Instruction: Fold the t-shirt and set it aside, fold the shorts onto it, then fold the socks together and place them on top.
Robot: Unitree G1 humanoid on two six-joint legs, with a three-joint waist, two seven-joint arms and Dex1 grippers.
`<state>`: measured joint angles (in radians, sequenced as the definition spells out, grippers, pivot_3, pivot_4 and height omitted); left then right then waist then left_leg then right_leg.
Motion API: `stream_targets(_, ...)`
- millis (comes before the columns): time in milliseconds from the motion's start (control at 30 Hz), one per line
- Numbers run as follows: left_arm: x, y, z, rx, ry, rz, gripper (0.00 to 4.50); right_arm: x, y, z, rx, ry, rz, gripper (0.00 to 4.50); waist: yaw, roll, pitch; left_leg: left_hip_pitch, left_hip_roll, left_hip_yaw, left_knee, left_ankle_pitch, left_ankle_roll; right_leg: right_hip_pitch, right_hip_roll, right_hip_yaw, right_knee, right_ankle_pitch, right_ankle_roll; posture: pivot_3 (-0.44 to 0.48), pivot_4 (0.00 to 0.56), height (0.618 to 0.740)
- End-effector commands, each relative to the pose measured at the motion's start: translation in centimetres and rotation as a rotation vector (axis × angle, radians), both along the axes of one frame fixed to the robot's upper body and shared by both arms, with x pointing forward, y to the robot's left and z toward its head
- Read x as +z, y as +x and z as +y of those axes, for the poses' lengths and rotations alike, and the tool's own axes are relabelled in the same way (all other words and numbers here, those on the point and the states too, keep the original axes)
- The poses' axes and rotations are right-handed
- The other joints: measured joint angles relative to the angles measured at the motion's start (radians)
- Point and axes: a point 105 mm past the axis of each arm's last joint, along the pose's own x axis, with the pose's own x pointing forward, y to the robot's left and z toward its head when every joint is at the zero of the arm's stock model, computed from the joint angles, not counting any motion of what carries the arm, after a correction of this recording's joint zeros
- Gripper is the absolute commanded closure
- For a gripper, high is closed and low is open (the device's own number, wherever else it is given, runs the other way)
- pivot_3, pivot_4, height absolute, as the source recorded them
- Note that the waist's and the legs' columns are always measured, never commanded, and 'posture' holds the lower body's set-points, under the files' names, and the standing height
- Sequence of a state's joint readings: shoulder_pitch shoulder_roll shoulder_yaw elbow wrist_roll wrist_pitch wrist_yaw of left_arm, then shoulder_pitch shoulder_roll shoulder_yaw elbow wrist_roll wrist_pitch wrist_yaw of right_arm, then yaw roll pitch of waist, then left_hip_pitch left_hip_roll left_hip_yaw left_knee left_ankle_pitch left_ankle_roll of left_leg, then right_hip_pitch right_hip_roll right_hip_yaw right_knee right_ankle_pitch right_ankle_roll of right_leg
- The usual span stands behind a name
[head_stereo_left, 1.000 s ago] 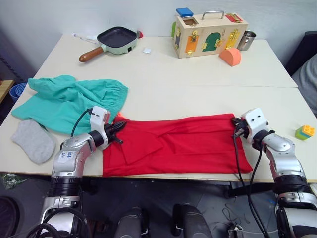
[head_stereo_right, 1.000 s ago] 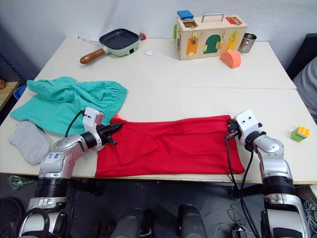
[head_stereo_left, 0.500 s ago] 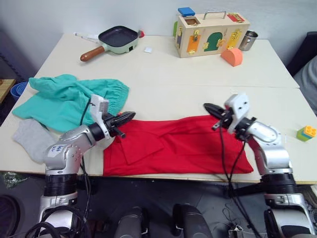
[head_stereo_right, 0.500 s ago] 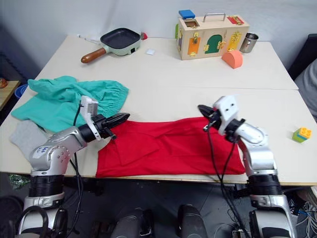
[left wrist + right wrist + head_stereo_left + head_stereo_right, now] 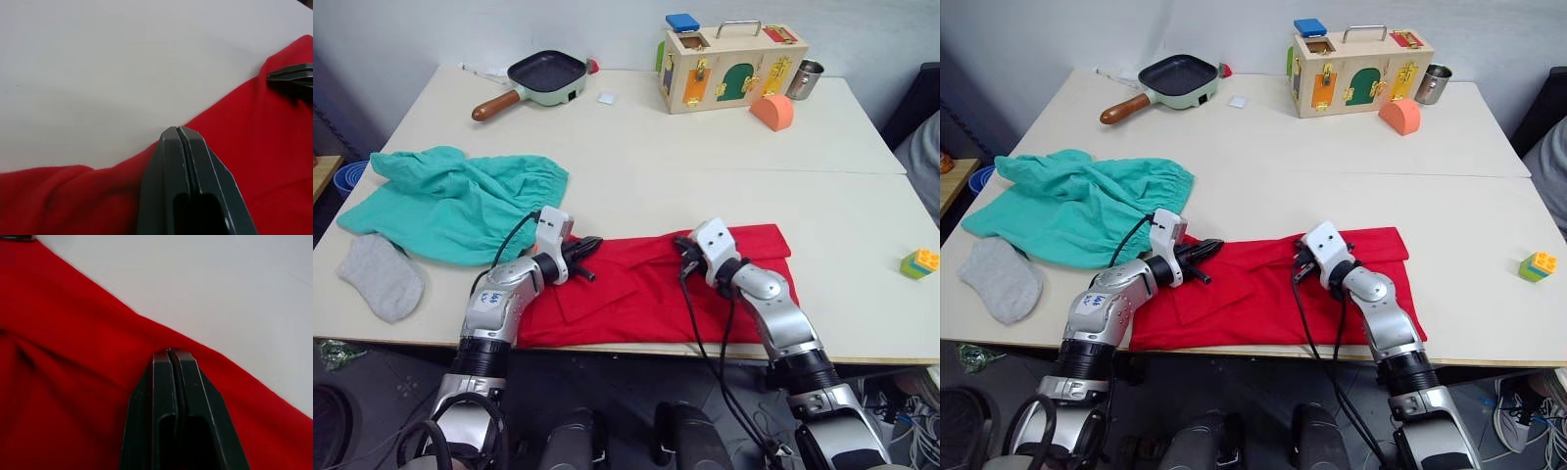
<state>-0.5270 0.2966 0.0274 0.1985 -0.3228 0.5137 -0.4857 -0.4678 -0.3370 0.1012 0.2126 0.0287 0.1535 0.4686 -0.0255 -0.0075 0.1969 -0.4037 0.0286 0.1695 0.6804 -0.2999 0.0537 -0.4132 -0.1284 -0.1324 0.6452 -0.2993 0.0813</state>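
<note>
Where folded flat, smooth red t-shirt (image 5: pixel 646 289) cloth.

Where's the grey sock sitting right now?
In the left eye view the sock lies at the table's near-left corner, just in front of the teal shorts and well left of the left gripper.

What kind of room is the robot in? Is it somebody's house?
Probably not a house; it looks like a robot practice lab. One big table holds a mix of test things: clothes to fold, a toy pan, a wooden latch box and a toy brick.
</note>
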Motion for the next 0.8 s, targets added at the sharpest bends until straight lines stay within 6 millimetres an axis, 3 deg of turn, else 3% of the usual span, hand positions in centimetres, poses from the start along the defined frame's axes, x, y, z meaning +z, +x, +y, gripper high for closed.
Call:
stream_targets(33,-0.2,0.6,1.4,0.076,0.014,-0.011,4.5,0.8,0.5,-3.8,-0.112,0.007,-0.043,4.47,-0.001,0.0,0.0,0.001,0.0,0.0,0.0,0.0,0.0,0.0,0.0,0.0,0.0,0.0,0.0,0.0,0.15,0.74)
stream_targets(333,0.1,0.9,2.9,0.139,-0.012,-0.027,4.5,0.0,0.7,-13.0,-0.395,0.027,-0.05,4.47,-0.002,0.0,0.0,0.001,0.0,0.0,0.0,0.0,0.0,0.001,0.0,0.0,0.0,0.0,0.0,0.0,0.15,0.74)
stream_targets(467,1.2,0.6,3.0,0.119,-0.063,-0.079,4.5,0.8,0.5,-14.9,-0.442,0.07,-0.098,4.47,-0.003,0.0,0.0,0.002,0.0,0.0,0.0,0.0,0.0,0.001,0.0,0.0,-0.001,0.0,0.0,0.0,0.15,0.74)
stream_targets(633,4.0,-0.7,2.6,0.023,-0.118,-0.206,4.5,5.0,0.3,-12.6,-0.303,0.194,-0.235,4.47,-0.006,0.0,0.0,0.001,0.002,0.002,-0.001,0.0,0.0,0.0,0.001,0.001,-0.001,0.0,0.0,0.0,0.15,0.74)
stream_targets(733,4.9,-1.7,2.3,-0.042,-0.136,-0.236,4.5,6.7,-0.3,-9.1,-0.171,0.215,-0.265,4.47,-0.006,0.0,0.0,0.001,0.002,0.002,-0.001,0.0,0.0,0.0,0.001,0.001,-0.001,0.0,0.0,0.0,0.15,0.74)
stream_targets(800,4.3,-2.3,1.8,-0.093,-0.09,-0.224,4.5,6.6,-1.1,-5.7,-0.06,0.2,-0.245,4.47,-0.004,0.0,0.0,0.001,0.002,0.001,-0.001,0.0,-0.001,0.0,0.001,0.002,-0.001,0.0,0.0,0.0,0.15,0.74)
